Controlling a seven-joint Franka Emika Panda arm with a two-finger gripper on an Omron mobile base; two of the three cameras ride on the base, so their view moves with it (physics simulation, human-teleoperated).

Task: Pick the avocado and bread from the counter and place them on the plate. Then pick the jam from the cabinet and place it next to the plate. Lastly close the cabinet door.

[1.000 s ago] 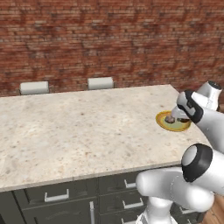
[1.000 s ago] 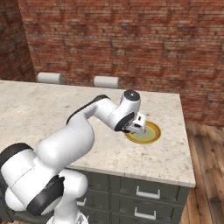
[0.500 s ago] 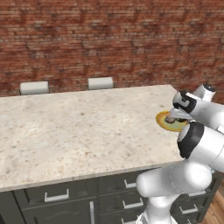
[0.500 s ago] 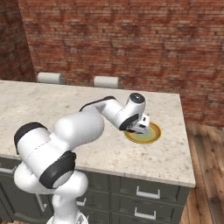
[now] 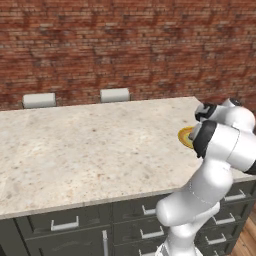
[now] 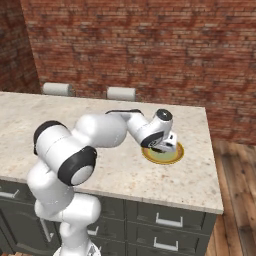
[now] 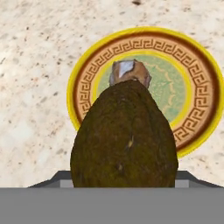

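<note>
Swinging its elbow round, the end effector (image 6: 166, 145) hovers over the plate (image 7: 199, 109) gripping the avocado (image 7: 124, 138), bread (image 7: 129, 72) already plated, jam and cabinet door remaining.

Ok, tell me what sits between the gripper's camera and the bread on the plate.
In the hand view, the avocado fills that stretch, held over the plate, with the bread peeking out behind its top.
</note>
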